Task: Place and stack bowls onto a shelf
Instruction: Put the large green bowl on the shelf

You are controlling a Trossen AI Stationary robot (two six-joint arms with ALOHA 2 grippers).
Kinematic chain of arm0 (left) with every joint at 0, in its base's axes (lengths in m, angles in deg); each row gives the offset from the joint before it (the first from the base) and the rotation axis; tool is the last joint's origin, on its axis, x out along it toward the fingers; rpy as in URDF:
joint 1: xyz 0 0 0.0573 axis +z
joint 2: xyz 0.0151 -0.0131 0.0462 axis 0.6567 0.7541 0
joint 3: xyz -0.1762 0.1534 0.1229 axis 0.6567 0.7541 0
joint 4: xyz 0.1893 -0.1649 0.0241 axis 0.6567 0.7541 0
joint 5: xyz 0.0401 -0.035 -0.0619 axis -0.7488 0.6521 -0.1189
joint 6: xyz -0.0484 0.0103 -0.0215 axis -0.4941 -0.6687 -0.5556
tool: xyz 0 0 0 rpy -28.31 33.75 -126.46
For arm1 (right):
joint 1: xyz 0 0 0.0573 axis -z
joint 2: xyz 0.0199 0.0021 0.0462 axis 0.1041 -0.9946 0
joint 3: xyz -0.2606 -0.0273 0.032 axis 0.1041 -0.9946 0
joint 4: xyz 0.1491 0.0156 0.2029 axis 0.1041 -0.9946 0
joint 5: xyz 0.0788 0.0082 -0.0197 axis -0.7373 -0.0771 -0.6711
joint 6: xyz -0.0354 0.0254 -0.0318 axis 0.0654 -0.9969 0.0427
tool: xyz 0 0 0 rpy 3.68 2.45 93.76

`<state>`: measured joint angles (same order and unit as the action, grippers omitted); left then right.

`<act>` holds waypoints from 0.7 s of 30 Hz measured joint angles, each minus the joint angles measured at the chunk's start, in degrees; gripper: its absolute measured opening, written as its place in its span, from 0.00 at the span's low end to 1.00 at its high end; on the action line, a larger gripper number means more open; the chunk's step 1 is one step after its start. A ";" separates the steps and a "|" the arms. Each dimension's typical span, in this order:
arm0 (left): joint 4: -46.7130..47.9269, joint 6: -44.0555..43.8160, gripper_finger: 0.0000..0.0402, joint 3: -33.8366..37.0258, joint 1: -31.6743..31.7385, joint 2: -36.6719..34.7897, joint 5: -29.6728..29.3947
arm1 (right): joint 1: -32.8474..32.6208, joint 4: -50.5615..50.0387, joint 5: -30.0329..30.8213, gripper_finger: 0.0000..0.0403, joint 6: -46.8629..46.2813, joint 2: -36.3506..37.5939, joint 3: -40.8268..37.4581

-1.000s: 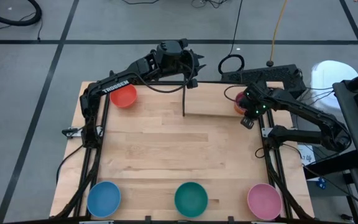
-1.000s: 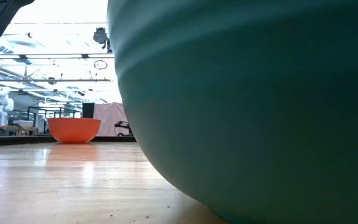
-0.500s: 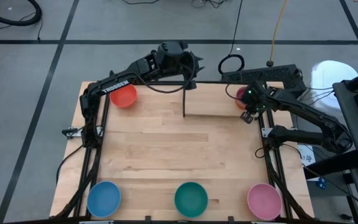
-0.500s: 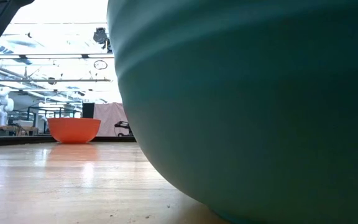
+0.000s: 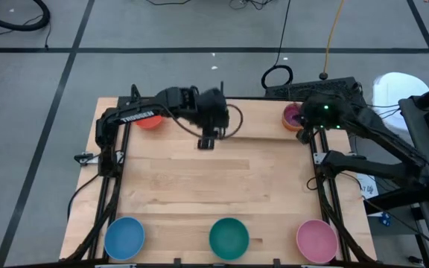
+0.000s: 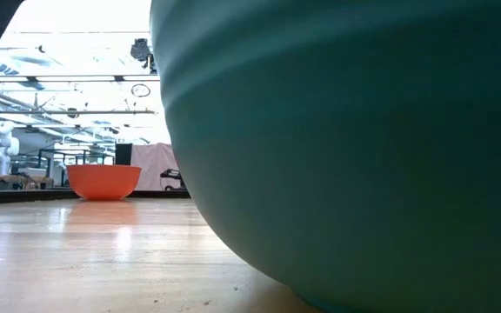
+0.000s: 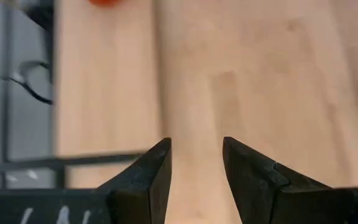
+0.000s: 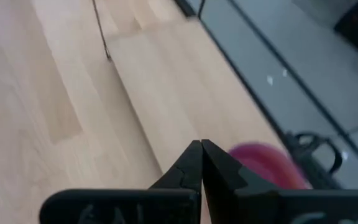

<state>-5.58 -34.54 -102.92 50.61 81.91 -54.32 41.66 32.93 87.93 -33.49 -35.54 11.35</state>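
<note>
My left gripper (image 5: 207,141) hangs open over the bare tabletop, near the left end of the shelf (image 5: 263,126), with nothing between its fingers (image 7: 196,162). A red-orange bowl (image 5: 147,120) sits on the table at the far left, half hidden by the left arm, and shows in the low view (image 6: 103,181). My right gripper (image 5: 304,126) is shut and empty (image 8: 201,162), above a purple bowl (image 5: 293,115) with orange at its edge, on the shelf's right end (image 8: 266,163). Blue (image 5: 124,237), teal (image 5: 229,237) and pink (image 5: 316,240) bowls rest along the near edge.
The teal bowl (image 6: 346,148) fills most of the low view. The shelf's thin black post (image 8: 101,31) stands at its left end. Black frame rails (image 5: 114,186) run along both table sides. Bare wood (image 5: 214,186) lies in the table's middle.
My left gripper has swung in from beyond the far edge to above the table, coming down and tipping to point steeply down; it stays open. My right gripper has risen and drawn back toward the far right corner, still shut. No bowl has moved.
</note>
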 joint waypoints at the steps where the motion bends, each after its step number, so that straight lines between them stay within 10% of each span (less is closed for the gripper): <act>1: 1.07 -1.87 0.37 0.00 -1.13 0.00 0.09 | -0.50 -0.02 0.00 0.00 0.17 0.39 0.89; 21: -1.13 -30.11 0.37 4.21 -12.87 1.70 0.28 | -7.58 0.42 -4.57 0.00 -0.91 3.94 8.86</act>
<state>-6.71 -64.65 -98.71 37.74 83.61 -54.04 34.07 33.35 83.37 -34.40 -31.60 20.21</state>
